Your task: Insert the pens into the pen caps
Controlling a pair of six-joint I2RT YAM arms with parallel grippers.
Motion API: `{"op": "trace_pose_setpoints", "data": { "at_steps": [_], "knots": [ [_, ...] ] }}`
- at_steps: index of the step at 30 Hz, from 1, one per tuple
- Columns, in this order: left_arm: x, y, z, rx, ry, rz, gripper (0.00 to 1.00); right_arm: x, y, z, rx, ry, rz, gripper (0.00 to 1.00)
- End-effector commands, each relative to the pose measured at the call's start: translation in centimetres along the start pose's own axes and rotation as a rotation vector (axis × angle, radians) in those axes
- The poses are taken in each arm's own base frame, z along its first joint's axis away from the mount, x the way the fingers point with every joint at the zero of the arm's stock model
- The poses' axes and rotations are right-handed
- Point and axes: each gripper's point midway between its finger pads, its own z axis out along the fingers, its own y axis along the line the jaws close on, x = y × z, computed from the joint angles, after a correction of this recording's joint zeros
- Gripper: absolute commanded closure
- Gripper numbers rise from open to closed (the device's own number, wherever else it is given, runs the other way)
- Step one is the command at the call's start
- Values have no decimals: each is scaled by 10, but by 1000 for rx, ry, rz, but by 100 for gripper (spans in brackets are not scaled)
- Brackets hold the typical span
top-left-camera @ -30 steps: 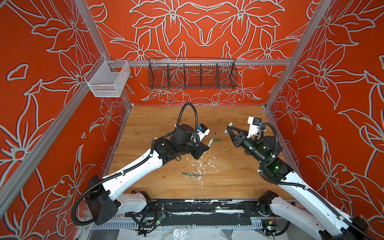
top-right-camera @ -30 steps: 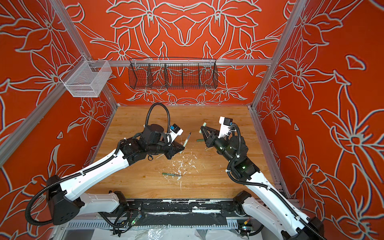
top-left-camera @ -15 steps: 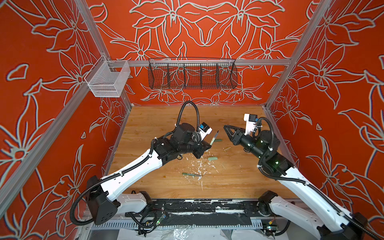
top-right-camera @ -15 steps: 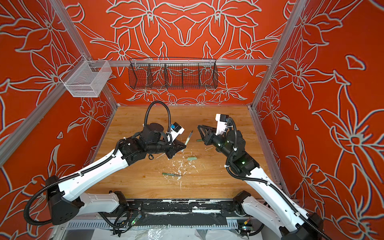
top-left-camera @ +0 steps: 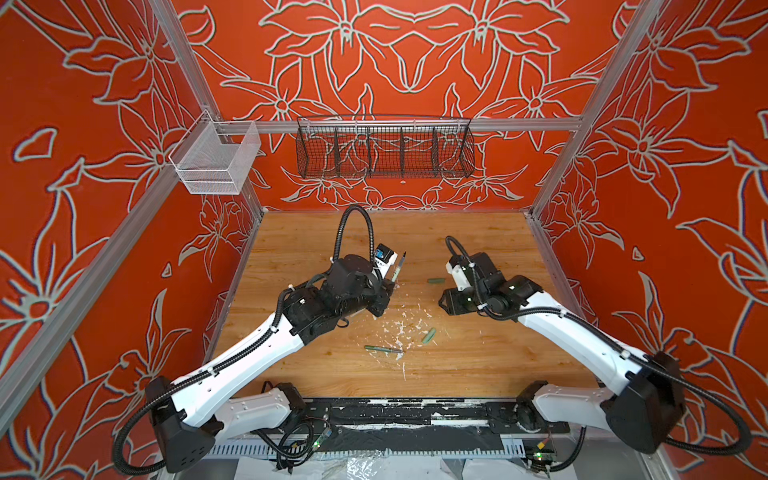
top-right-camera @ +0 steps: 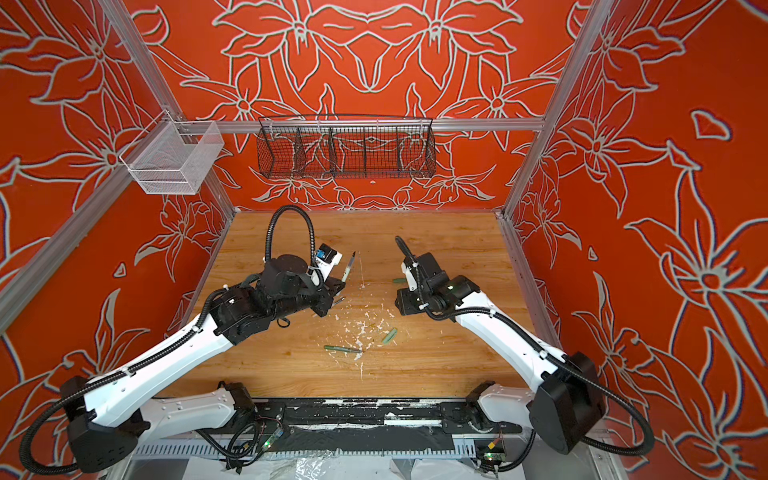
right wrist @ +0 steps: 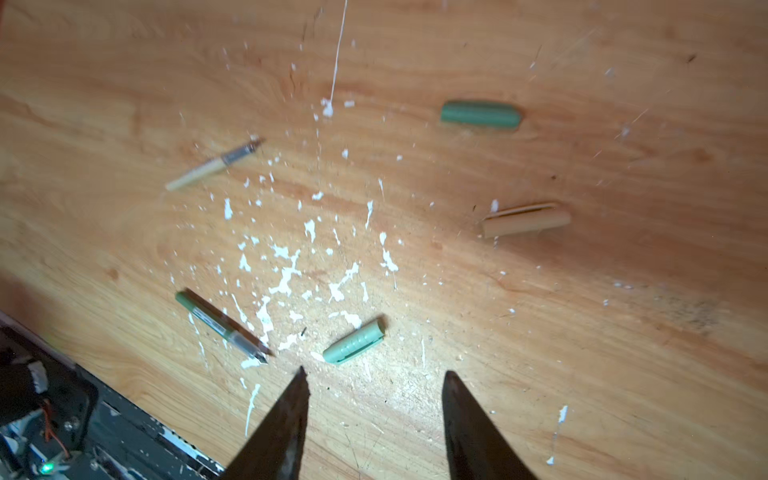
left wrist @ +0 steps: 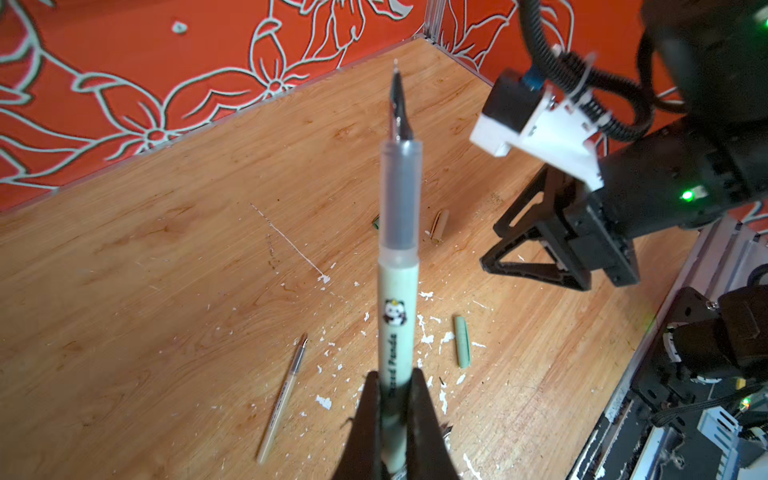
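Observation:
My left gripper (left wrist: pixel 395 376) is shut on the pale green pen (left wrist: pixel 398 257), which stands tilted above the table with its tip up; the pale green pen (top-left-camera: pixel 397 269) shows in both top views. My right gripper (right wrist: pixel 376 372) hangs open and empty over the wood, near the light green cap (right wrist: pixel 353 343). That light green cap (top-left-camera: pixel 429 335) lies beside the dark green pen (top-left-camera: pixel 382 349). A dark green cap (right wrist: pixel 480 113), a tan cap (right wrist: pixel 525 220) and a tan pen (right wrist: pixel 214 166) lie farther off. In the top views my right gripper (top-left-camera: pixel 444 302) covers the tan cap.
White paint flecks (right wrist: pixel 286 274) spatter the middle of the wooden table (top-left-camera: pixel 478 365). A black wire basket (top-left-camera: pixel 384 151) and a white mesh bin (top-left-camera: pixel 214 160) hang on the back rail. A black base strip (top-left-camera: pixel 395 415) runs along the front edge.
My right gripper has opened and the light green cap it held now lies on the table. The right arm has swung down toward the table. The left gripper still holds the pale green pen.

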Motion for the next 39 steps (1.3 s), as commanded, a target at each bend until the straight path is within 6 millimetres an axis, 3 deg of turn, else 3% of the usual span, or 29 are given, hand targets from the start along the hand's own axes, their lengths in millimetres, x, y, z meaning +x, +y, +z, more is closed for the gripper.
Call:
{"op": "trace_pose_setpoints", "data": {
  "at_steps": [1,7,11,17,23,33,39],
  "knots": [
    [9,9,-7,-40,19,-23,100,20,-2,7,58,118,36,50],
    [20,11,-6,-40,24,-37,100,65,9,37,192,243,-1,50],
    [22,11,-5,-43,37,-29,100,86,20,59,255,313,-28,48],
    [22,10,-7,-38,31,-28,100,83,28,76,338,279,-48,45],
    [25,10,-4,-34,43,-23,100,81,30,84,296,203,24,44],
    [21,6,-4,-16,31,-13,100,88,7,91,392,187,16,44],
    [20,5,-3,-10,37,-8,100,101,-15,81,444,222,17,44]
  ]
}}
